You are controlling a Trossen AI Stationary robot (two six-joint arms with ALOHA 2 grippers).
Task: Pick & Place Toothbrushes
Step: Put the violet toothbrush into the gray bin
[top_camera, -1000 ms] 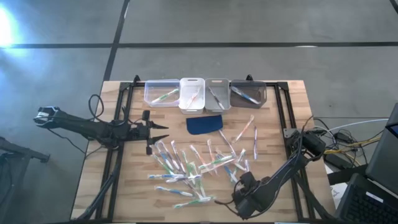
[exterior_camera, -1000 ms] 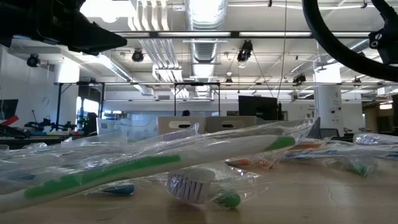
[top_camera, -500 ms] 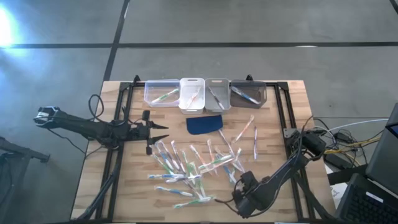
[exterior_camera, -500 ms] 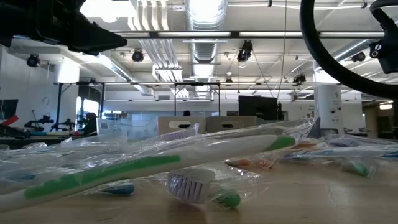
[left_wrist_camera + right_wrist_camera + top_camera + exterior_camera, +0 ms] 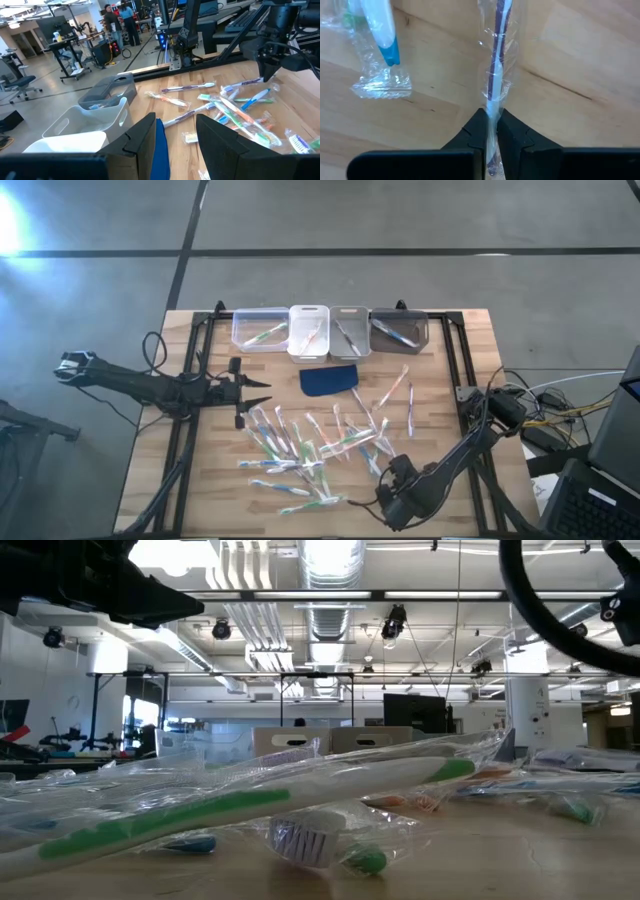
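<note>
Several wrapped toothbrushes lie scattered on the wooden table's middle and near part. At the heap's near right, my right gripper points down, shut on one toothbrush with a white and purple handle in a clear wrapper. The left wrist view shows this gripper farther off, above the heap. My left gripper stands open and level over the table's left side, holding nothing. A single toothbrush or two lies in each of the bins at the far edge. My right gripper pinches the wrapped toothbrush's handle between its two fingers, coming from above and pointing down. The fingers lie across the handle, with the clear wrapper caught between them. The rest of the toothbrush runs out over the wood; I cannot tell whether it is lifted.
A clear bin, a white one, a grey one and a dark one stand in a row at the far edge. A dark blue pad lies just in front of them. Black frame rails run along both sides.
</note>
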